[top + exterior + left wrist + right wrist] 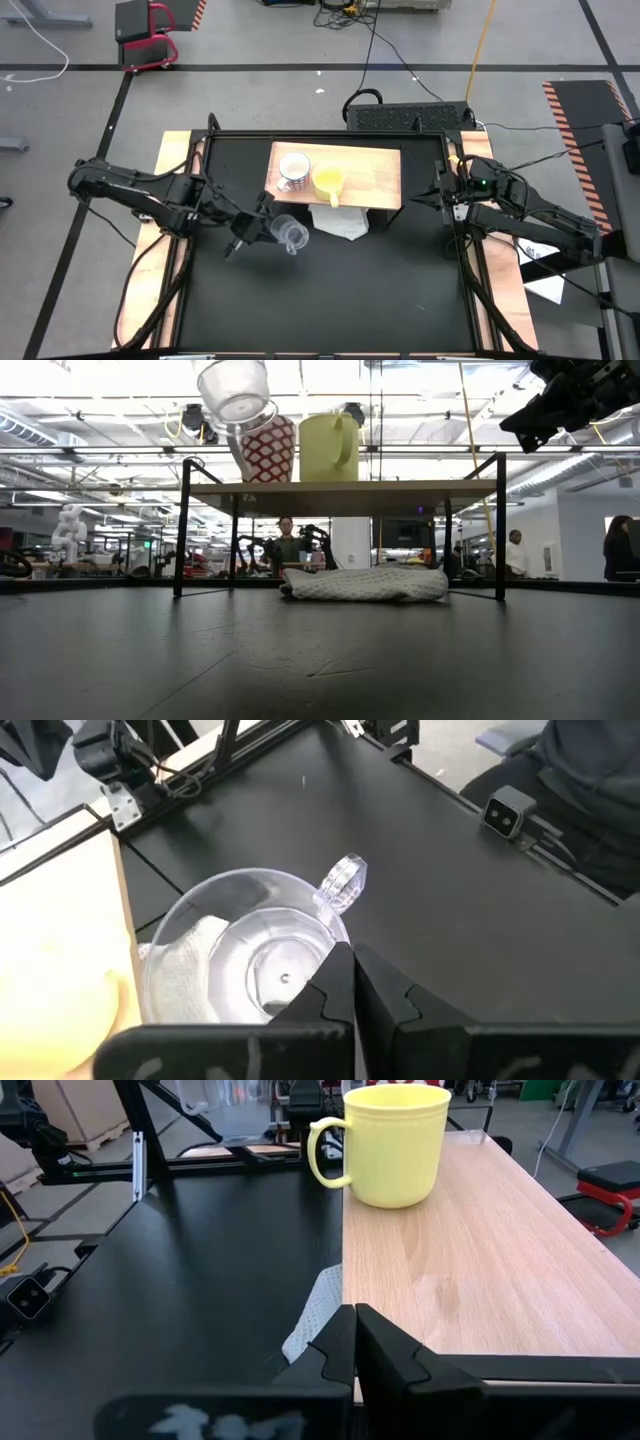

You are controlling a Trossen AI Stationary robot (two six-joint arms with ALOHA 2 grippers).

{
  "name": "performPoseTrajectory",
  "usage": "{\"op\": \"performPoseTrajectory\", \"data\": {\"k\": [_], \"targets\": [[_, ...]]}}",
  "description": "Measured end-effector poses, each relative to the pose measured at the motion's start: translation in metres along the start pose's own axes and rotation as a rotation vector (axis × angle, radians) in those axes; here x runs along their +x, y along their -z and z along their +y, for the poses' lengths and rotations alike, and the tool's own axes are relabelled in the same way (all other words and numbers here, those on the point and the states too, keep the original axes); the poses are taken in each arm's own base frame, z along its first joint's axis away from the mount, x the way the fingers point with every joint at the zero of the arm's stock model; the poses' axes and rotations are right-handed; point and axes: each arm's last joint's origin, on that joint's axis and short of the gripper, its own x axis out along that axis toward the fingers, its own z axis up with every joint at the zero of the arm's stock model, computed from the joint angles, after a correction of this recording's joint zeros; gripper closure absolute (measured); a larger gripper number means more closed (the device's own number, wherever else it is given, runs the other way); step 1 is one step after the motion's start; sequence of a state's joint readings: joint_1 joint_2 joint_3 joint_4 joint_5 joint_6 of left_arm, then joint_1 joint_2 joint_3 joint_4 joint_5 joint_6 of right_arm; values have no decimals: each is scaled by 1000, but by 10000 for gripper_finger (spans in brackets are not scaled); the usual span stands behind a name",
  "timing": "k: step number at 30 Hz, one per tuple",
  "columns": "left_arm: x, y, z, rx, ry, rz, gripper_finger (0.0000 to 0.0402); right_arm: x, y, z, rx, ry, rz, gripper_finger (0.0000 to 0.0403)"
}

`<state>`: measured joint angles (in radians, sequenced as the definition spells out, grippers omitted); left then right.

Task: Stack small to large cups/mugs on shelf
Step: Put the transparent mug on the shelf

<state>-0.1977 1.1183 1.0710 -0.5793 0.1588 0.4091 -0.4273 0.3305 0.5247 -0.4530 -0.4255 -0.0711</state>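
The clear glass cup (pixel 292 236) (pixel 236 390) hangs in the air near the shelf's left near corner, held by my left gripper (pixel 270 228) (pixel 352 982), which is shut on it. Its small handle (pixel 345 880) sticks out beside the fingers. The white patterned mug (pixel 293 172) (pixel 268 450) and the yellow mug (pixel 328 182) (pixel 328 447) (pixel 392 1145) stand side by side, bases on the light-wood shelf (pixel 375 172) (pixel 400 485) (pixel 480 1260). My right gripper (pixel 440 196) (pixel 355 1342) waits shut at the shelf's right end, touching nothing. My left gripper pinches the glass cup's wall at the rim (pixel 330 935), just beside the handle, between its two fingers. The fingers reach in from the table's left. The cup is lifted clear of the table and sits tilted in the hold, above the height of the shelf top.
A white cloth (pixel 340 222) (pixel 365 583) (pixel 315 1315) lies on the black table (pixel 330 300) under the shelf's near edge. The shelf's black legs (pixel 181 525) stand at its corners. People show in the room beyond the table.
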Motion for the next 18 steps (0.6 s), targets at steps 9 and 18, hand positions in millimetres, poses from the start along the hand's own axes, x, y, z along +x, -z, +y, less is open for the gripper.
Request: {"op": "performPoseTrajectory", "data": {"k": [9, 18], "targets": [[0, 1, 0, -2, 0, 9, 401, 0, 0, 0, 0, 0, 1, 403], [4, 6, -2, -8, 6, 22, 401, 0, 0, 0, 0, 0, 1, 403]]}}
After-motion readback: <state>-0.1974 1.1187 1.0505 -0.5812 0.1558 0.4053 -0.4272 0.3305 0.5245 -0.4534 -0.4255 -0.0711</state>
